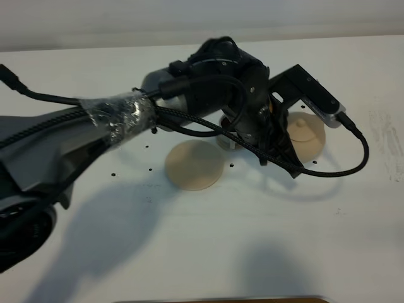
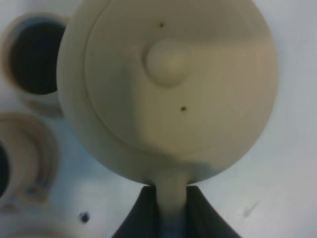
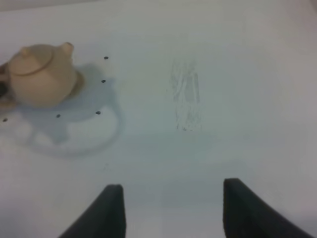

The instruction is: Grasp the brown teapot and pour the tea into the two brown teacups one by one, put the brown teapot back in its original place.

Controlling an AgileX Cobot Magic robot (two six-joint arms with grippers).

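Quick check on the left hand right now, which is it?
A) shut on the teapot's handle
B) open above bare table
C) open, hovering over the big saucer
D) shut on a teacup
A: in the left wrist view the left hand has its two dark fingers closed on either side of the loop handle of the brown teapot, with the lid and knob just beyond them.

The brown teapot (image 2: pixel 168 89), squat, matte pale tan with a knobbed lid, is hanging by its loop handle, which is sitting pinched between the left gripper's (image 2: pixel 172 208) dark fingers. Two small beige teacups (image 2: pixel 34 54) are standing just left of its body. The flat round saucer (image 1: pixel 193 165) is lying bare beside the gripper.
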